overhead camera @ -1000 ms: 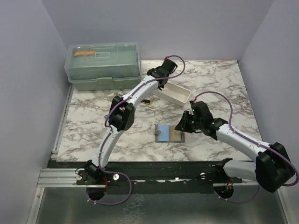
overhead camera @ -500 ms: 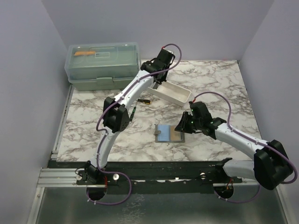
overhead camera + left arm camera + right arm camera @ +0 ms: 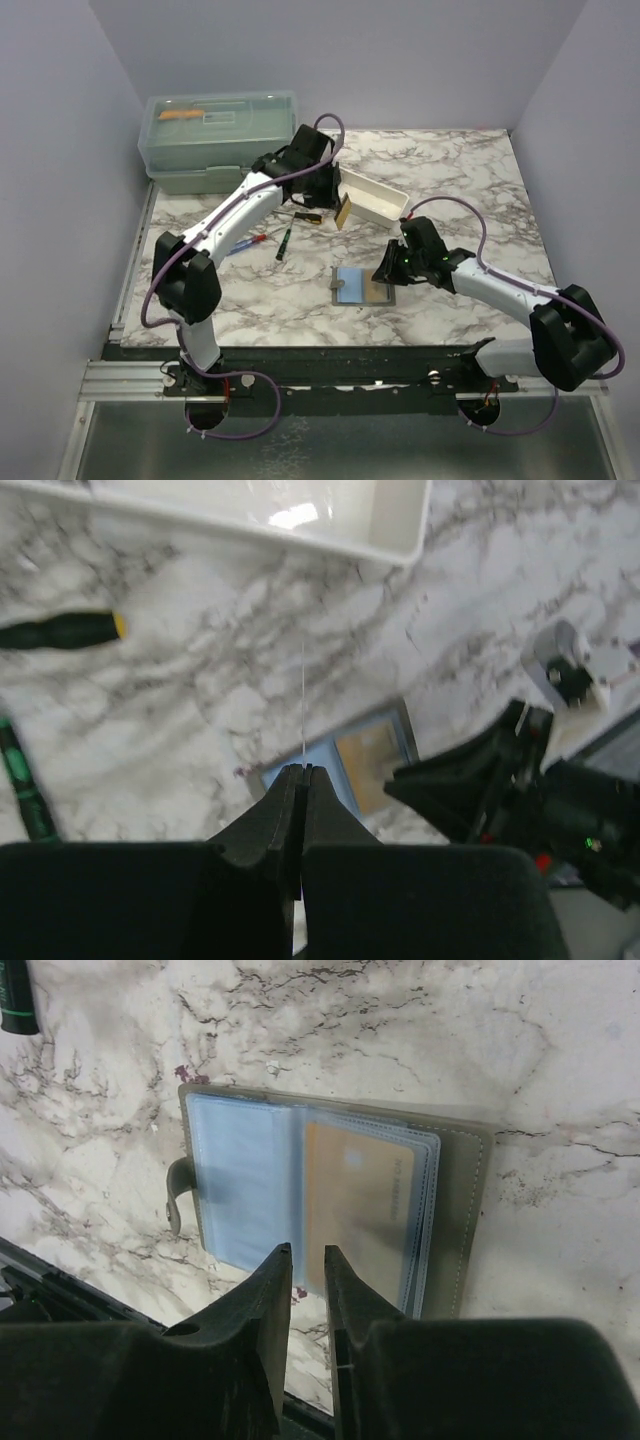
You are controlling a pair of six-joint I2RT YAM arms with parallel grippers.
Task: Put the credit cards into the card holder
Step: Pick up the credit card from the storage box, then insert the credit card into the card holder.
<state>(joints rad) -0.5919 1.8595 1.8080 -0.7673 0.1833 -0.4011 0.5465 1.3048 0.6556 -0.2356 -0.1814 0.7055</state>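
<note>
Looking down, we see the left gripper (image 3: 335, 203) pinched tight on a thin flat tan card (image 3: 343, 211) beside the long white tray (image 3: 380, 200); its wrist view shows that card only as a fine line. The stitched grey-olive card holder (image 3: 355, 287) lies open on the marble table (image 3: 470, 190), and the right wrist view shows its shiny clear sleeves (image 3: 245, 1185) and the right gripper (image 3: 306, 1252), tips slightly apart, above them.

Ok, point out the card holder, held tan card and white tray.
card holder (image 3: 458, 1220), right wrist view, olive cover.
held tan card (image 3: 343, 212), top external view, its face.
white tray (image 3: 400, 510), left wrist view, end wall.
</note>
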